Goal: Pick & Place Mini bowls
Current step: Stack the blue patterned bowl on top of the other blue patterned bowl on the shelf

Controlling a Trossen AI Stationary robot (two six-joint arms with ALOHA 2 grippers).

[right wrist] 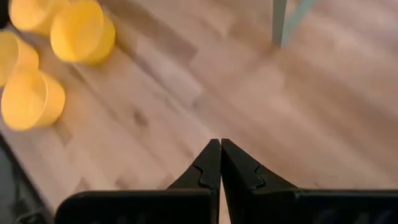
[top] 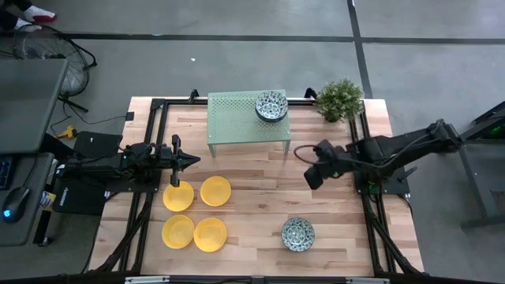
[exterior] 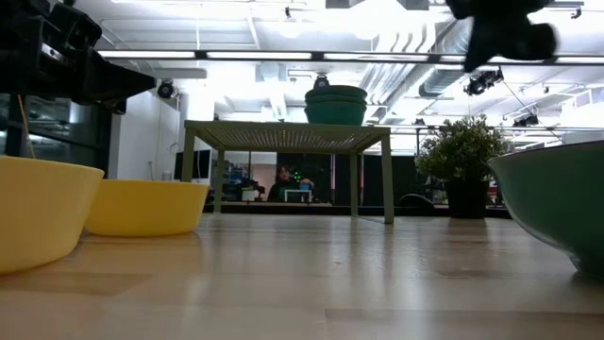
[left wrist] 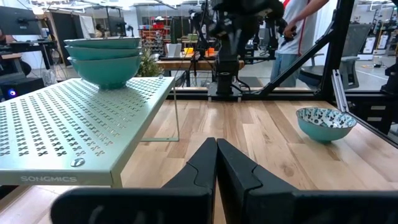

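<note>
Four yellow bowls (top: 196,213) sit closest to us at seven o'clock on the worktop (top: 252,197), one patterned bowl (top: 298,233) alone at five. At twelve, we see the green rack (top: 237,118) carrying stacked patterned bowls (top: 271,106), plant (top: 339,99) beside. Left tool (top: 192,161) pinched closed, empty, above the yellows; right tool (top: 312,177) likewise closed, empty, mid-worktop.

A pale green perforated metal rack (top: 241,118) stands on thin legs at the far middle of the wooden desk (top: 260,205). Just beside the rack, at the desk's far corner, sits a small green potted plant (top: 340,99). Beyond the rack, a person (left wrist: 297,34) stands in the room.
</note>
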